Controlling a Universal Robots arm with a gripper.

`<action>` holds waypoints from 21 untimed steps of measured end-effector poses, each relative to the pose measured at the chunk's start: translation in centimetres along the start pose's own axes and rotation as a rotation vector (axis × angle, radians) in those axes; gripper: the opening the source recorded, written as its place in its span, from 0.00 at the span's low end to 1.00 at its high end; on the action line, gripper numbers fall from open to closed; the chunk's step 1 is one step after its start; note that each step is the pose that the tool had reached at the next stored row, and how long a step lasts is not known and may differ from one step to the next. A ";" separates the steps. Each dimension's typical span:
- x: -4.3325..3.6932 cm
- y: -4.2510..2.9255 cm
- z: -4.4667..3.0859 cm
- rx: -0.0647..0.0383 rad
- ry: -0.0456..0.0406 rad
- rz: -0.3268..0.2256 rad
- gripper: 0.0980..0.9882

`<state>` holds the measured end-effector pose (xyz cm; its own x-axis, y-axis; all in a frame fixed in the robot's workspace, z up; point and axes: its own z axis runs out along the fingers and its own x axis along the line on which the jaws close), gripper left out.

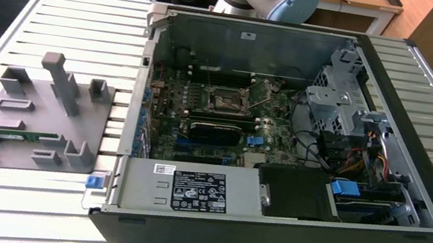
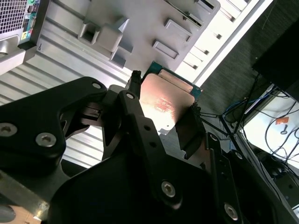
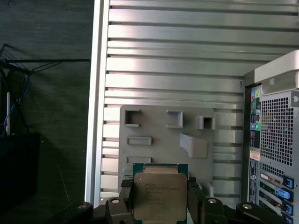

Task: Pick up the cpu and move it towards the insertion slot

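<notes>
In both wrist views my gripper (image 3: 160,199) is shut on the cpu (image 3: 160,196), a flat square chip with a silvery top and a thin green rim. Its black fingers (image 3: 125,192) press on two opposite edges. The second wrist view has the cpu (image 2: 164,100) held between the black fingertips (image 2: 190,127) of the gripper (image 2: 163,111), high above the grey fixture (image 2: 154,28). The insertion slot (image 1: 227,100), a dark square socket in a shiny bracket, lies on the motherboard inside the open computer case (image 1: 409,224) in the exterior view.
The grey fixture (image 1: 35,112) with pegs and pockets lies on the slatted table (image 1: 85,16) at the exterior view's left; a green memory stick (image 1: 18,137) rests in it. A wider black block (image 1: 215,131) sits near the socket. The case's rear panel (image 3: 275,140) stands beside the fixture (image 3: 166,140).
</notes>
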<state>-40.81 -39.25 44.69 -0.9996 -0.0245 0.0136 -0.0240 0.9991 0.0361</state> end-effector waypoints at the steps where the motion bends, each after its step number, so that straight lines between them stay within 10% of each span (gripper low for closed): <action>1: -0.10 0.00 0.00 0.000 0.0005 0.000 0.50; 21: -2.04 -0.05 -0.05 0.000 0.0124 0.000 0.50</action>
<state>-38.77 -39.25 44.71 -0.9994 -0.0245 0.0260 -0.0236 0.9991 0.0364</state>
